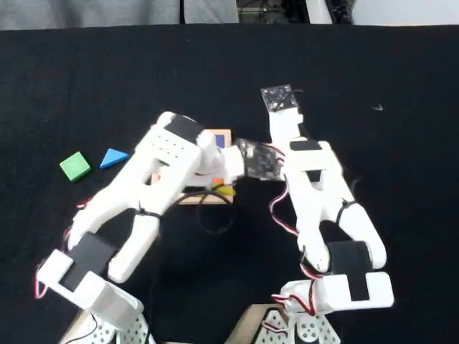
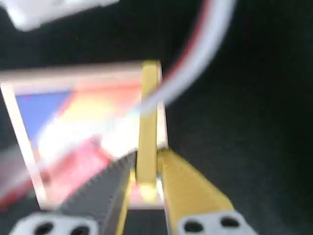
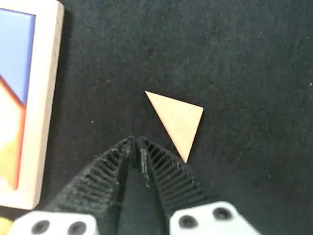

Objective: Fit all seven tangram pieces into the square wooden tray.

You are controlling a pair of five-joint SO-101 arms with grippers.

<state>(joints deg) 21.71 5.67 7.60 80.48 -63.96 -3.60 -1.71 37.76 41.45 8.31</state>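
The square wooden tray holds a blue piece, an orange piece and a red piece. My left gripper is over the tray's edge, shut on a yellow piece held on edge. In the high view the left arm covers most of the tray. My right gripper is shut with nothing in it, just short of a pale triangle that lies flat on the black cloth beside the tray. A green square and a blue triangle lie far to the left.
Black cloth covers the table. The two arms come close together over the tray, the right gripper next to the left wrist. A cable crosses the left wrist view. Open cloth lies to the right and at the back.
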